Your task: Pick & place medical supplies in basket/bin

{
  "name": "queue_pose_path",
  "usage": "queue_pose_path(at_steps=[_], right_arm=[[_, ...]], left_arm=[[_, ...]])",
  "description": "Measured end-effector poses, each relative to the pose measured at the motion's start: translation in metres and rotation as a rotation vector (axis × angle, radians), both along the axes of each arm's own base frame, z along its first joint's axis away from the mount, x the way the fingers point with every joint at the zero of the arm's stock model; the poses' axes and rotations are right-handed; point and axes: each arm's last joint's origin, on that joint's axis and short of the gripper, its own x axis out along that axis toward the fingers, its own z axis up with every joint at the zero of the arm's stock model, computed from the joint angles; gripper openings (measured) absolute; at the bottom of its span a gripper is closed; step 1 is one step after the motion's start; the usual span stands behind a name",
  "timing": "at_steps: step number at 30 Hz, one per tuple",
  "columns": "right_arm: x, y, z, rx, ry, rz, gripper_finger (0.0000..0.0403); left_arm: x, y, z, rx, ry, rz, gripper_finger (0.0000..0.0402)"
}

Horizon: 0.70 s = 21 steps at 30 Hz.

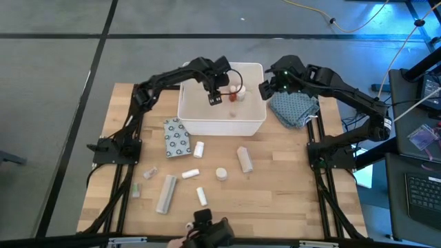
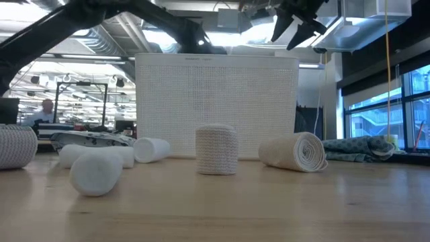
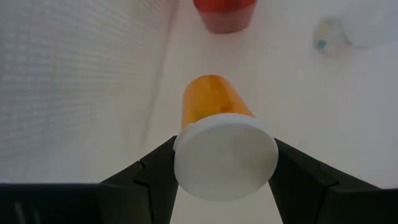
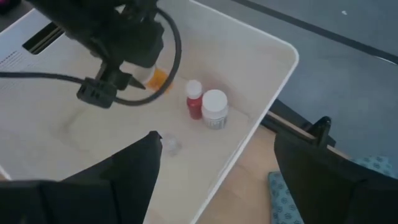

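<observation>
Left gripper (image 1: 215,96) reaching in from the left, fingers (image 3: 146,180) clamped on something. Right gripper (image 4: 214,180) poised alongside, jaws spread wide.

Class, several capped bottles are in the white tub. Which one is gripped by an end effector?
The orange bottle with the white cap, clamped in the left end effector. The red bottle and white-capped one stand free by the tub wall.
</observation>
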Motion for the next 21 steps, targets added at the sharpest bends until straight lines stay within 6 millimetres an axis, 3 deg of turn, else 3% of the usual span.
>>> queue_pose_path(at_steps=[7, 21], right_arm=[[-0.001, -0.004, 0.001, -0.003, -0.01, -0.014, 0.0309], [-0.001, -0.004, 0.001, 0.002, -0.009, -0.005, 0.031]], left_arm=[[0.007, 0.001, -0.016, -0.004, 0.026, -0.04, 0.0205], [0.012, 0.0, -0.017, 0.002, -0.008, -0.049, 0.022]])
